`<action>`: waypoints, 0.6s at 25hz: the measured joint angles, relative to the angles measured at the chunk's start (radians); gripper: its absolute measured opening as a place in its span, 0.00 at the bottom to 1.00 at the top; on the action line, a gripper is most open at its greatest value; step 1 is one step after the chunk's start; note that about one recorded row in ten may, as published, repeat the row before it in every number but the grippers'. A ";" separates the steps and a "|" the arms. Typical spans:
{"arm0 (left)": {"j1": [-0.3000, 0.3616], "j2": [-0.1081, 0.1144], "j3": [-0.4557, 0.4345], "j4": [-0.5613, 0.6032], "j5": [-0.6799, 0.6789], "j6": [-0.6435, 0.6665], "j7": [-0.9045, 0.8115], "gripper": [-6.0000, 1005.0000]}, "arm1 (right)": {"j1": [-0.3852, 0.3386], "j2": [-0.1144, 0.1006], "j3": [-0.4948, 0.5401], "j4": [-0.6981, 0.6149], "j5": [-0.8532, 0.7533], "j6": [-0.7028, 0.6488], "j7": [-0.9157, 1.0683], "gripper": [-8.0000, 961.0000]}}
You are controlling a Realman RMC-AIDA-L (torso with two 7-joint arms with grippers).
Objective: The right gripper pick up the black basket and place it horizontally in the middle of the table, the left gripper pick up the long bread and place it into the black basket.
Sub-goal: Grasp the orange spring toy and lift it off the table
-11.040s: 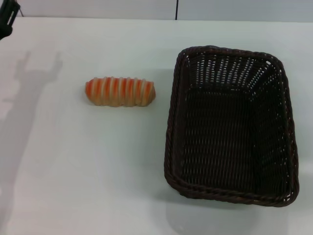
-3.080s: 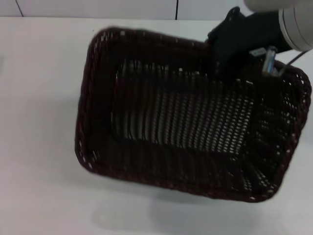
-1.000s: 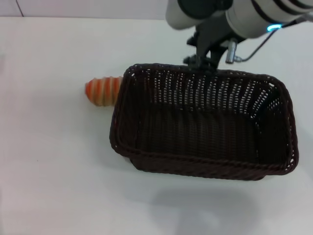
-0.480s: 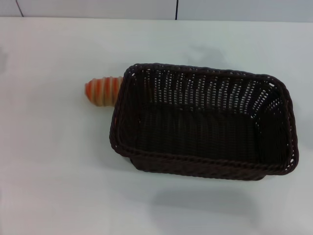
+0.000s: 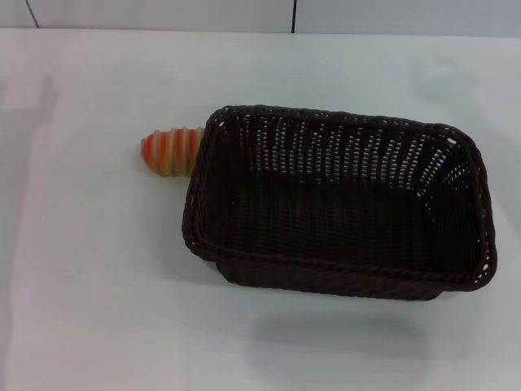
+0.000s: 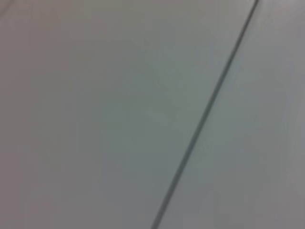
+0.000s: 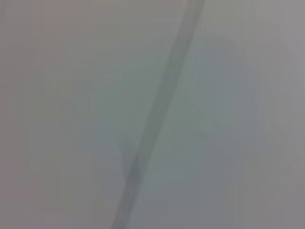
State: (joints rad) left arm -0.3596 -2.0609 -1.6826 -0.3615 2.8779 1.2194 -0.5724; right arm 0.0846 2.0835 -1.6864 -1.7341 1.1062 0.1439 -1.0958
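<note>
The black basket (image 5: pixel 342 204) lies with its long side across the white table (image 5: pixel 89 309), right of the middle in the head view. It is empty. The long bread (image 5: pixel 169 151) lies on the table at the basket's far left corner. Its right end is hidden behind the basket's rim. Neither gripper shows in any view. Both wrist views show only a plain pale surface with a dark seam line (image 6: pixel 205 114) (image 7: pixel 157 114).
A pale wall with a dark vertical seam (image 5: pixel 294 15) runs along the table's far edge. A faint shadow (image 5: pixel 32 106) lies on the table at the far left. Bare tabletop lies to the left of and in front of the basket.
Earlier the right gripper stood at the basket's far rim. It has let go and drawn out of view. Basket and bread stay put. A shadow has appeared at far left.
</note>
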 joint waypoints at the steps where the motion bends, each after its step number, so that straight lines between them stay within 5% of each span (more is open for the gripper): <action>1: 0.001 0.000 0.023 0.000 0.000 0.000 -0.005 0.86 | -0.016 0.000 -0.033 0.024 0.011 -0.094 -0.021 0.34; 8: 0.008 0.001 0.126 0.000 0.000 0.003 -0.046 0.86 | -0.030 -0.002 -0.305 0.244 0.006 -0.828 -0.027 0.34; 15: 0.033 0.005 0.193 -0.029 0.003 0.007 -0.051 0.86 | 0.022 -0.002 -0.464 0.553 -0.051 -1.379 0.185 0.35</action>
State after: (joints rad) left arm -0.3266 -2.0559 -1.4899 -0.3904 2.8812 1.2268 -0.6230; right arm 0.1061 2.0810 -2.1508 -1.1814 1.0555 -1.2353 -0.9104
